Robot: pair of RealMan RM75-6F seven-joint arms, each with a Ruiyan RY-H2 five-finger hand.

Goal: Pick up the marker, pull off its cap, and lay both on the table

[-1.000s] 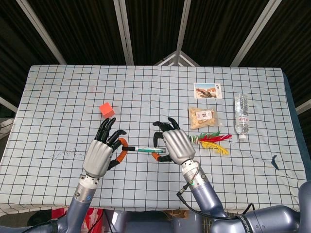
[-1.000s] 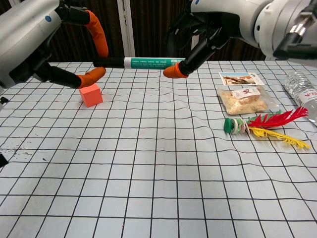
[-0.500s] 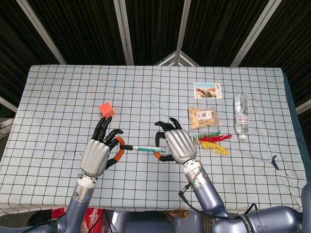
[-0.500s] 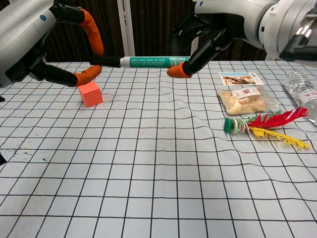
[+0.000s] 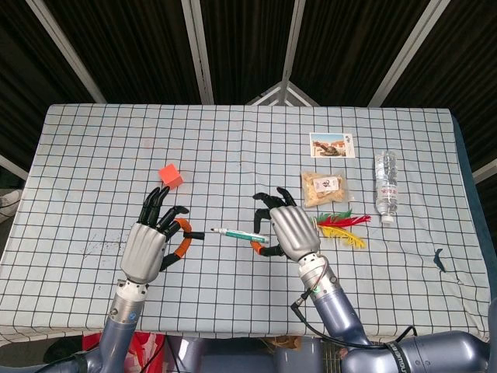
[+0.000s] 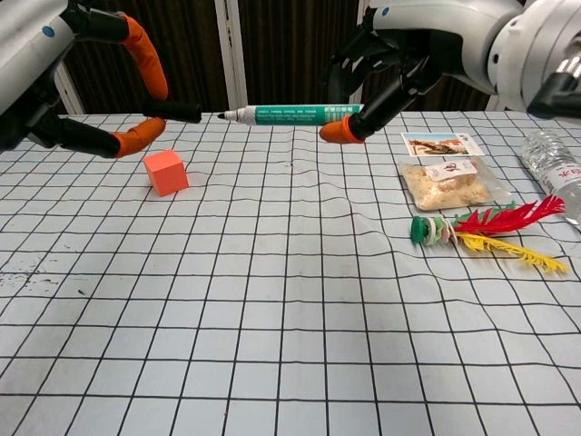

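Observation:
The marker, white with green print, is held level above the table, its bare tip pointing toward the robot's left. My right hand pinches its rear end. The black cap is off the marker, a small gap from the tip, pinched by my left hand between orange-tipped thumb and finger. Both hands hover over the checked tablecloth.
An orange cube lies behind the left hand. To the right lie a snack bag, a feather shuttlecock, a photo card and a lying water bottle.
The cap has come off the marker: my left hand drew it leftward, my right hand moved the marker slightly right, and the tip is now bare.

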